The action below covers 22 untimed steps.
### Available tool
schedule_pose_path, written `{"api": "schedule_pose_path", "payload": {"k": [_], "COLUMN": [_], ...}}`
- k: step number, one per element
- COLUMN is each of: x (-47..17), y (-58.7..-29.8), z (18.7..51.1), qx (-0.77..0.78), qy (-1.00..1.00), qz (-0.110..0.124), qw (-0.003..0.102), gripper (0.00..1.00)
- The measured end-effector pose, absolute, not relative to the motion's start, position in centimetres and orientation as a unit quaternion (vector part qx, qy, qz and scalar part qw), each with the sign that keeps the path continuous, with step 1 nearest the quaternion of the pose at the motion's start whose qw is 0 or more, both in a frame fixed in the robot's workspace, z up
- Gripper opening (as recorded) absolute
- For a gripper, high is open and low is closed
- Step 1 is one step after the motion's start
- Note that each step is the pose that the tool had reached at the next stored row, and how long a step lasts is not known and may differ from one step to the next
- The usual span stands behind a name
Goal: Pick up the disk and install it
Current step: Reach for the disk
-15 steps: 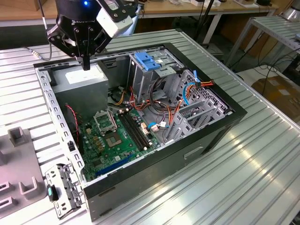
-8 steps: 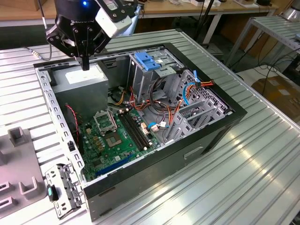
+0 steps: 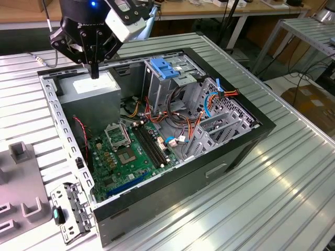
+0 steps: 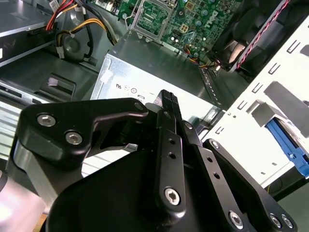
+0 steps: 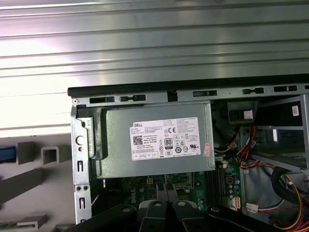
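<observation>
Ribbed metal tabletop point(image 3: 293, 178) — wooden bench point(image 3: 199, 9) behind

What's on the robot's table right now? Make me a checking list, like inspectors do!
Surface: ribbed metal table, open computer case on it.
Job's things: disk, blue edge outside the case, not gripped.
Clutter: grey fixture blocks; loose metal bracket.
Grippers: gripper shut, empty, above the power supply.
Cables: red, orange, blue wires inside the case.
Surroundings: workbench beyond the table.
</observation>
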<state>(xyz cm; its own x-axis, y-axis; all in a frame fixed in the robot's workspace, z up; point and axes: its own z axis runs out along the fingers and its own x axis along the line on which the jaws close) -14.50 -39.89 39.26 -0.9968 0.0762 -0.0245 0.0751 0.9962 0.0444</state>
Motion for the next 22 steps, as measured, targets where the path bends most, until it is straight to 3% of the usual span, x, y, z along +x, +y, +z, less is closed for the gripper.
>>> {"api": "schedule_pose_path", "payload": {"k": [22], "x": [-15.08], "y": [-39.89], "z": [39.23], "qx": [0.038], "qy": [0.999], "qz": [0.022], "qw": [0.013], "gripper": [0.11]}}
